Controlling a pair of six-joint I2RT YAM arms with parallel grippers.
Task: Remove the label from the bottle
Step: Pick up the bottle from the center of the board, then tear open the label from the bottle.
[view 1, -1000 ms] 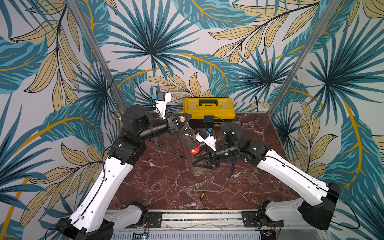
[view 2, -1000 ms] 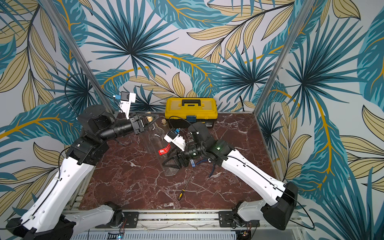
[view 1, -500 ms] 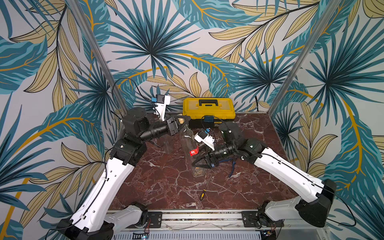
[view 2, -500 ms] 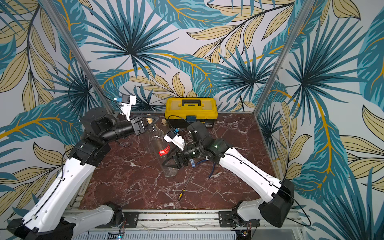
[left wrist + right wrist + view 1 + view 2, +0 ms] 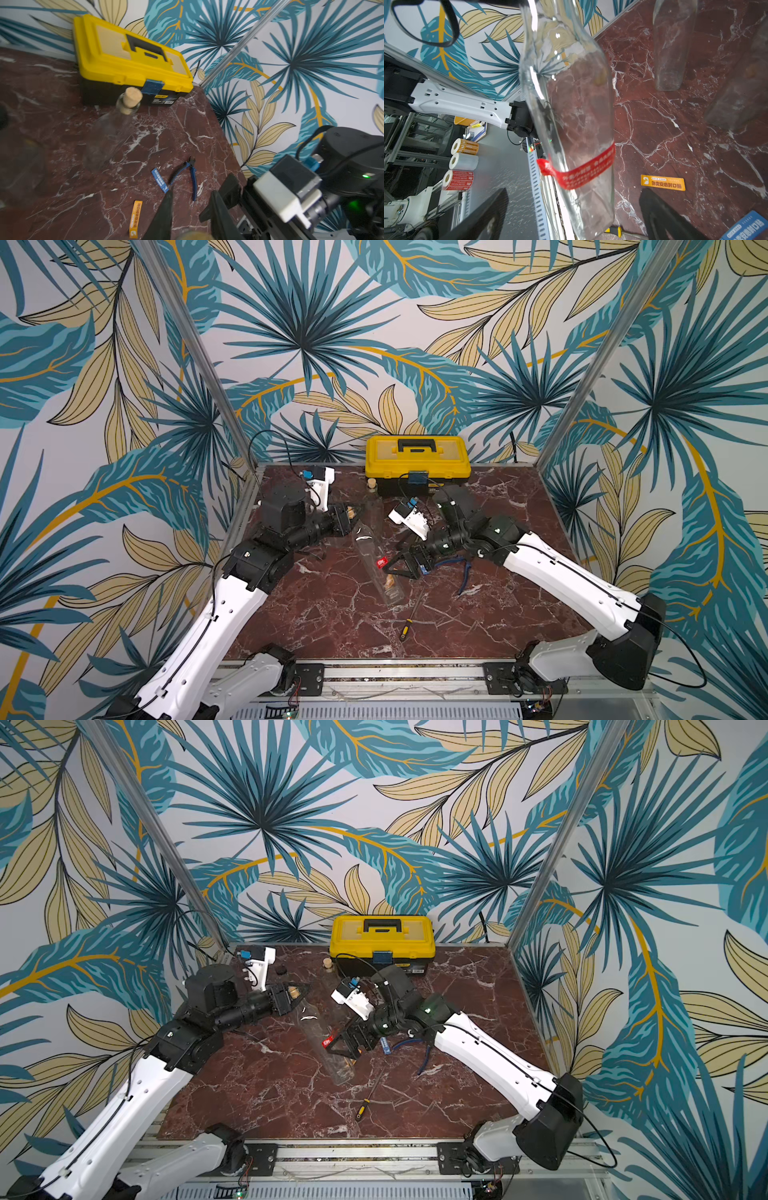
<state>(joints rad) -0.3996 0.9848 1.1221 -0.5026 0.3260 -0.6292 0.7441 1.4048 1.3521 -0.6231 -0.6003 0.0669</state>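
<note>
Three clear glass bottles on site; the held bottle (image 5: 374, 556) carries one marking, a red label (image 5: 581, 170). Label: narrow red band w/ white Chinese characters, too small to read, wrapped round the lower body, one end bunched into a loose tab at the side. Orange sticker (image 5: 662, 182) lies flat on table (image 5: 324, 614), w/ white Chinese print and a small logo. Blue sticker (image 5: 160, 180) lies just beside pliers (image 5: 192, 178); print not legible. Toolbox (image 5: 417, 466): yellow lid, black handle, blue latch, small tag on front, unreadable. Three rolls (image 5: 464, 161) of stickers beyond the table edge in right wrist view: orange, white, red.

Held bottle: empty, transparent, tilted, neck up toward L gripper (image 5: 352, 514), base low over mid-table near screwdriver (image 5: 409, 620). Whether the base touches the table cannot be told. Cork end sits between the L jaws, which are clamped on it. R gripper (image 5: 395, 568): jaws spread wide, one each side of the lower body near label height, w/ gaps to the glass in right wrist view. 2nd bottle (image 5: 110, 133), corked, stands in front of toolbox.

Surface: dark red marble w/ white veins. Walls: teal/beige palm-leaf print on three sides, aluminium posts at rear corners.
</note>
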